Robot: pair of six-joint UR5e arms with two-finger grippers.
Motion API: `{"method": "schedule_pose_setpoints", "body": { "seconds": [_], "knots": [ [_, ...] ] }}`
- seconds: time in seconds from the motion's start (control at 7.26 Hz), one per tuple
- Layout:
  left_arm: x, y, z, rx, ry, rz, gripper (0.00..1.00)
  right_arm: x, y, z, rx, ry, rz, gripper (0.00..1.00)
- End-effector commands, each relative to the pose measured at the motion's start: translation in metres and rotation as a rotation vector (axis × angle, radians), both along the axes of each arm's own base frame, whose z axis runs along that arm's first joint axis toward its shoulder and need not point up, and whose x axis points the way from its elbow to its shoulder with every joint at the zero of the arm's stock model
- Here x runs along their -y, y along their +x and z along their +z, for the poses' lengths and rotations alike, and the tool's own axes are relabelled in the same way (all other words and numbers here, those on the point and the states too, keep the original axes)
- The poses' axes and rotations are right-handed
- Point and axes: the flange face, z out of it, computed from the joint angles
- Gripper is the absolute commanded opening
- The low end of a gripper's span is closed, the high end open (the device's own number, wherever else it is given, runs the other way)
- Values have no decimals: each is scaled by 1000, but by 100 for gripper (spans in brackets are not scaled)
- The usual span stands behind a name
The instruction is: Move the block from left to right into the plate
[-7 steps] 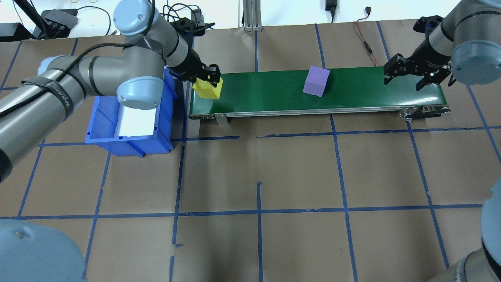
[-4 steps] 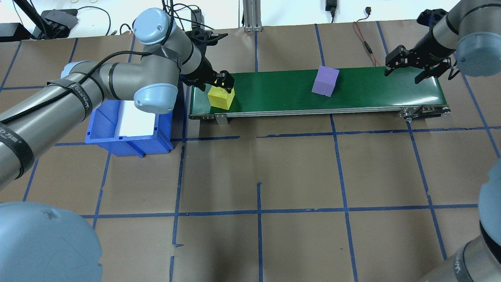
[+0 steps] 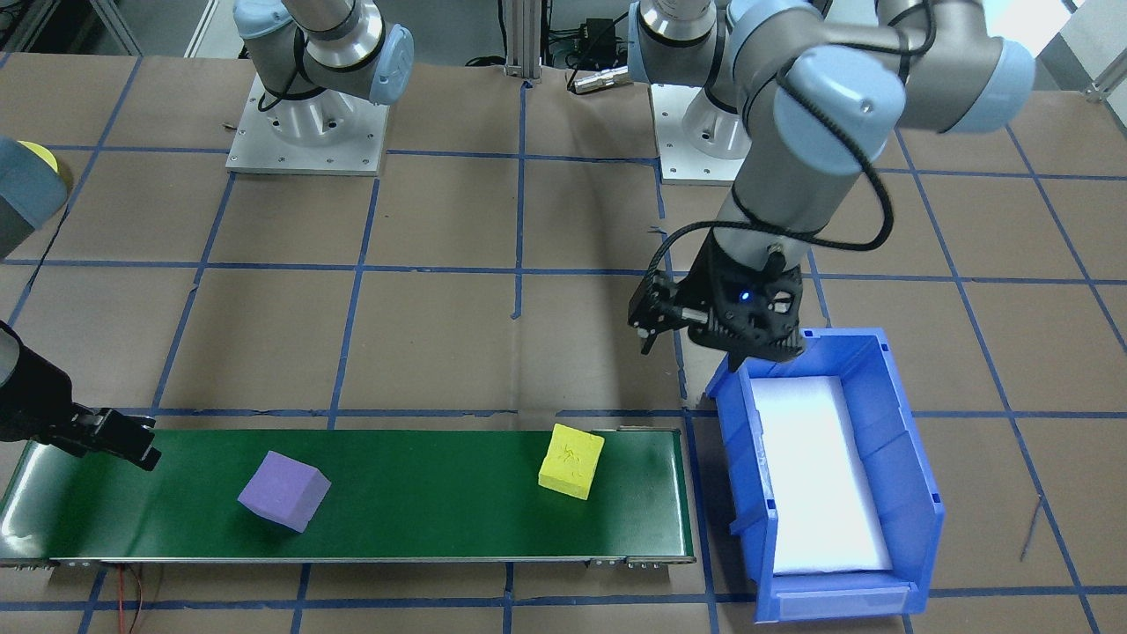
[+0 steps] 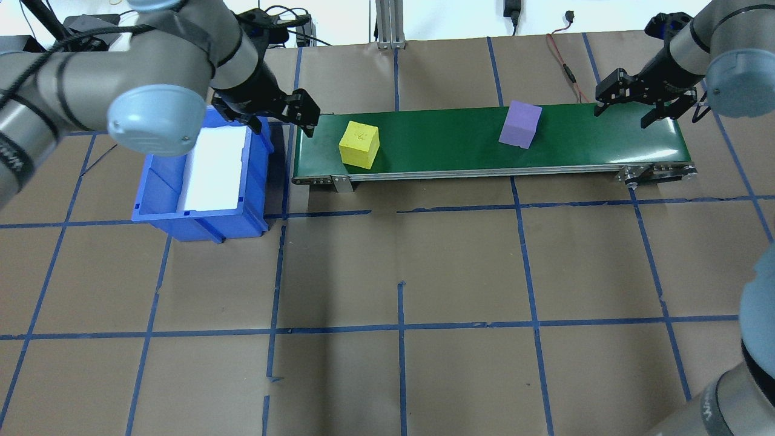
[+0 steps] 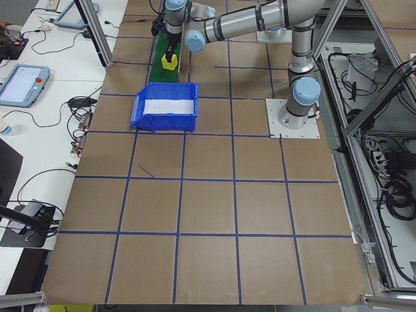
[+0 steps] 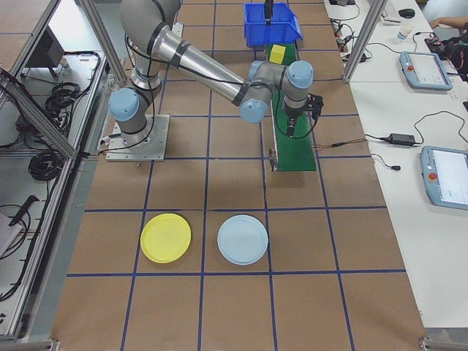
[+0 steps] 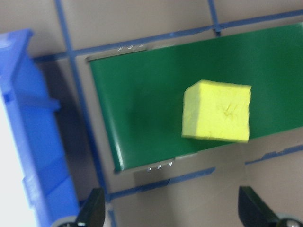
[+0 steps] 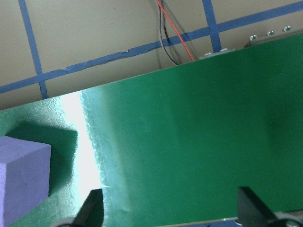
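My right claw [image 4: 642, 108] hangs spread and empty over the green conveyor belt's [image 4: 448, 157] end, the purple foam block [image 4: 520, 124] nearing; closing late could knock it off. Farther along sits the yellow foam block [image 4: 359, 144], my left claw [image 4: 303, 112] wide above the blue plastic bin [image 4: 200, 212]. The round yellow plastic plate [image 6: 166, 238] lies well apart on the bench.

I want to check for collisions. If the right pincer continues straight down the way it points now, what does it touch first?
Most likely the bare green belt: the right pincer hangs open over its end, and its wrist camera shows only belt ahead. The purple block sits off to one side, apart.
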Motion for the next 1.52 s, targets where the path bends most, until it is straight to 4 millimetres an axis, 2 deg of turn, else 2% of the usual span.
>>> {"method": "schedule_pose_setpoints", "body": {
  "seconds": [0.0,0.14,0.28,0.69,0.96,1.24,1.38],
  "knots": [
    [-63,50,66,31,97,93,100,1,0,4,0,-4,-13,100],
    [-84,65,79,85,150,115,100,1,0,4,1,-4,-16,100],
    [-90,63,87,80,140,114,100,1,0,5,1,-5,-21,100],
    [-95,63,89,81,147,115,100,1,1,7,2,-14,-26,100],
    [-100,61,85,80,176,110,100,7,4,1,44,-20,-42,100],
    [-102,63,84,83,182,108,100,8,7,0,60,3,-153,100],
    [-102,64,84,83,182,108,100,11,15,-8,70,26,-200,100]
  ]
}}
